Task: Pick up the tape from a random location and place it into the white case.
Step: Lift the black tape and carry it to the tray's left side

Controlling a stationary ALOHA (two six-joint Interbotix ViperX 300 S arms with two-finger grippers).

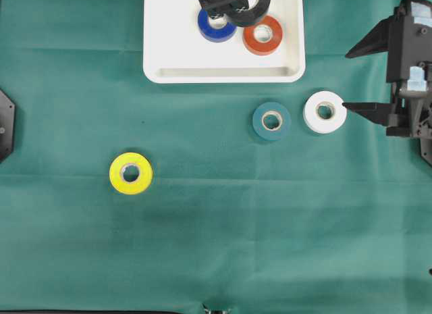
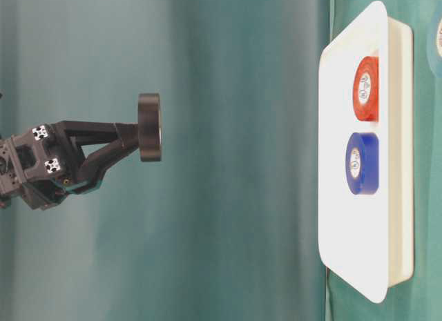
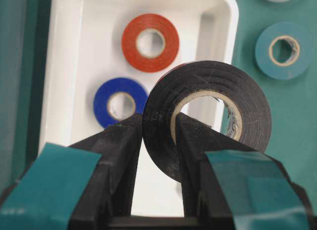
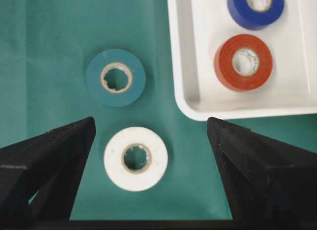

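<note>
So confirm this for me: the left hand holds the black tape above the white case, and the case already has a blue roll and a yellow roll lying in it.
One detail is wrong: the second roll in the white case is red, not yellow. The overhead view shows the yellow tape lying out on the green cloth. The rest stands: the left hand holds the black tape above the case, beside the blue roll.

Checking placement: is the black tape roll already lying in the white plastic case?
No. The black tape roll is held above the white plastic case, clamped by the left gripper.

Black tape roll point(image 3: 208, 116) held above the white case point(image 1: 175, 50); blue, red rolls lie inside.
</note>
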